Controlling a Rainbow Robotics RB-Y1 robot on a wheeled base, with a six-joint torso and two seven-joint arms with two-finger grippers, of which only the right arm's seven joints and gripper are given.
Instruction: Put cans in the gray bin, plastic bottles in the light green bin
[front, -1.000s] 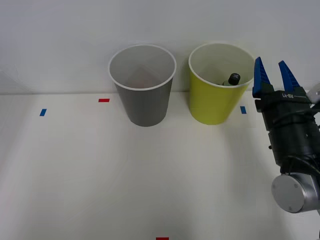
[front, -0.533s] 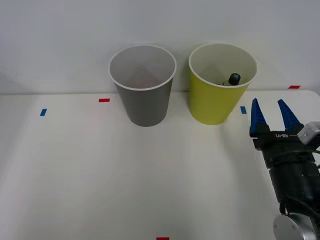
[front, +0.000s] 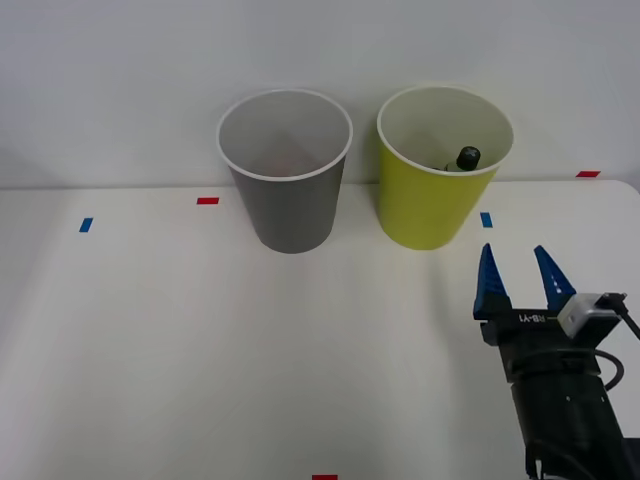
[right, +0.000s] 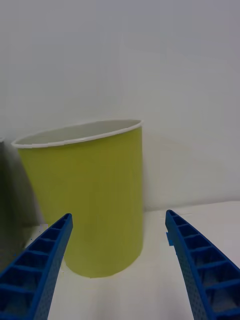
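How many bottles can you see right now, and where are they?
1. A black-capped plastic bottle sits inside the light green bin, against its right inner wall. More could lie hidden deeper in it or in the gray bin.

Plain white wall (front: 320, 50) behind a white table (front: 200, 340), evenly lit.

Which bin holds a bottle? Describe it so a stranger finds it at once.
At the far edge of the white table, against the wall, stand two tall round tapered bins side by side. Take the one on the robot's right, the yellow-green bin. Unlike the gray bin beside it, a black bottle cap shows inside its rim.
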